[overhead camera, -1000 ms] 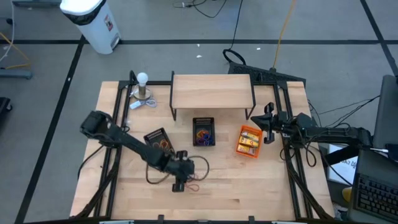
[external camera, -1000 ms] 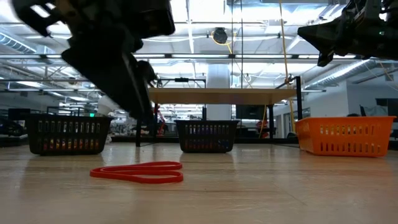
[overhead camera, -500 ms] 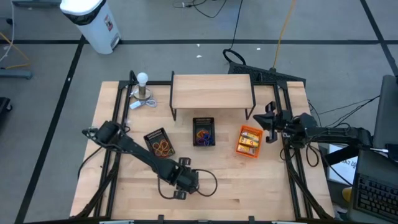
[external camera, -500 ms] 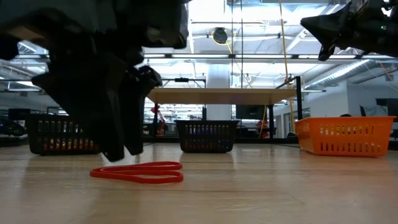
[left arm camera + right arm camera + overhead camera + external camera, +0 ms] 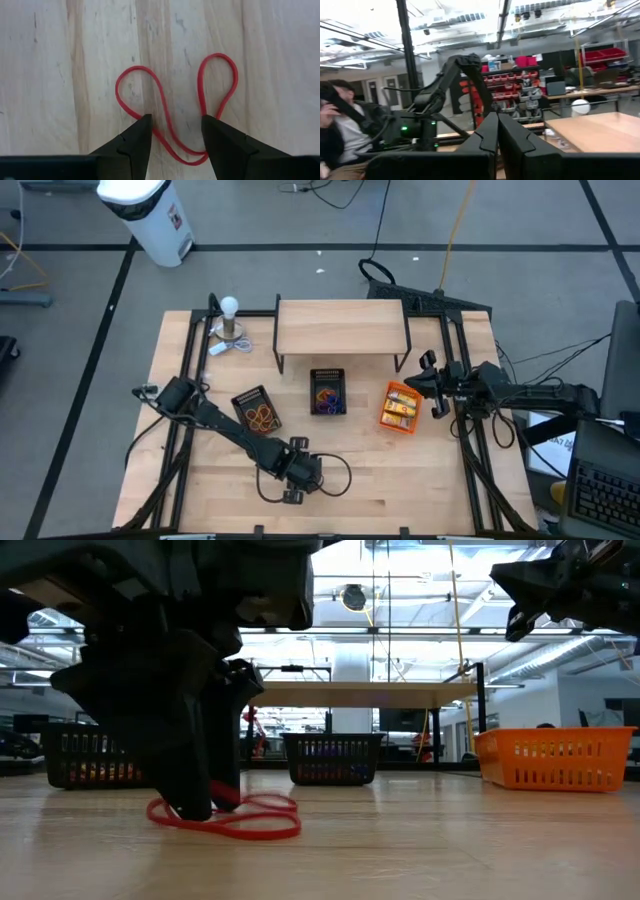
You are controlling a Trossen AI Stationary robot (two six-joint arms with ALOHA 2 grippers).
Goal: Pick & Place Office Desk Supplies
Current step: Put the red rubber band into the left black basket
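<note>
A thin red rubber band [image 5: 163, 110] lies in a two-lobed loop on the wooden table, close to its near edge. My left gripper [image 5: 175, 120] is down on it, pointing steeply down, its fingers open with the band's middle strand between them. In the low view the band [image 5: 262, 827] spreads out around the dark fingers [image 5: 190, 790]. My right gripper [image 5: 430, 383] is shut and empty, held high at the table's right side beside the orange bin [image 5: 400, 408]. My left gripper comes at the rubber band from above, fingers open and pointing down. One fingertip [image 5: 142, 122] meets the outer strand of one lobe [image 5: 131, 111], the other fingertip [image 5: 210, 122] the strand of the other lobe [image 5: 201, 107]. The band lies on the table, not lifted.
A black mesh bin [image 5: 257, 412] with rubber bands and a second black mesh bin [image 5: 327, 392] stand mid-table, below a small wooden shelf [image 5: 340, 328]. A white bulb on a metal base [image 5: 230, 320] stands at the far left. A person sits beyond the table [image 5: 340, 125].
My left gripper has gone down and toward the table's near edge onto the red band, staying open. The band still lies on the table, now around the fingertips. My right gripper has turned a little in place.
</note>
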